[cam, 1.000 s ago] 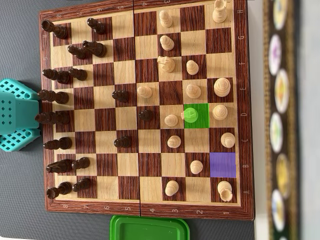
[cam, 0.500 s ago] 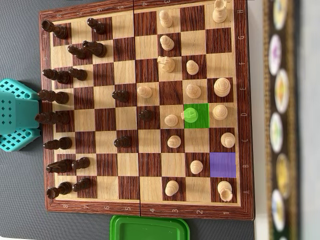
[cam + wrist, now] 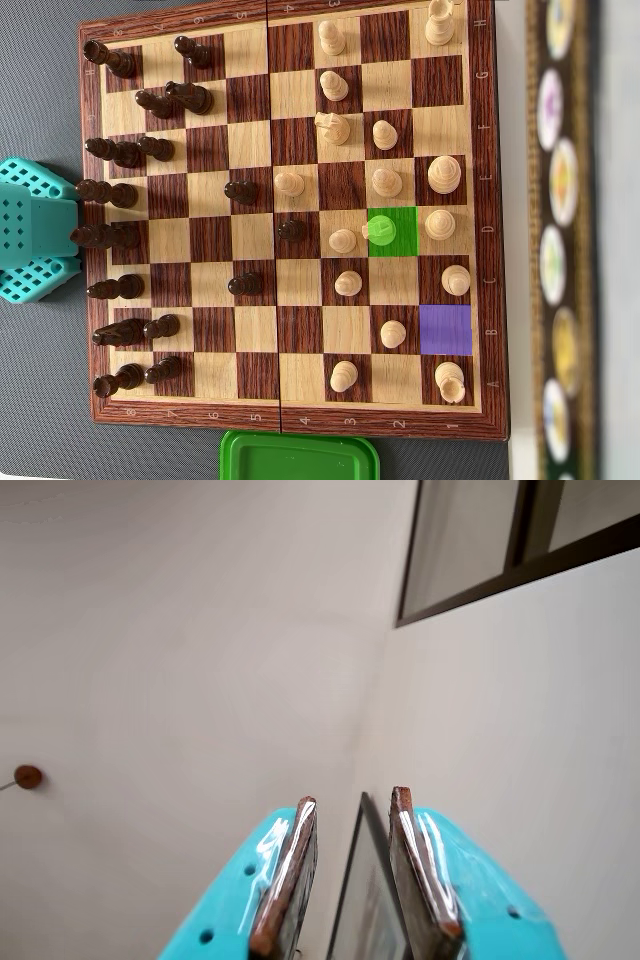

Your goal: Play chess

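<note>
In the overhead view a wooden chessboard (image 3: 290, 425) fills the middle. Dark pieces (image 3: 125, 155) crowd its left side and light pieces (image 3: 385, 135) stand on its right. One light piece (image 3: 382, 231) stands on a green-tinted square, and a purple-tinted square (image 3: 445, 329) lower right is bare. The teal arm (image 3: 35, 230) sits at the board's left edge, off the squares. In the wrist view my gripper (image 3: 353, 798) points up at a pale wall, its two fingers (image 3: 285, 880) apart with nothing between them. No chess piece shows in that view.
A green tray (image 3: 298, 456) lies just below the board's lower edge. A strip with round coloured discs (image 3: 560, 240) runs down the right side. A dark window frame (image 3: 520, 550) and a small brown knob (image 3: 28, 776) show in the wrist view.
</note>
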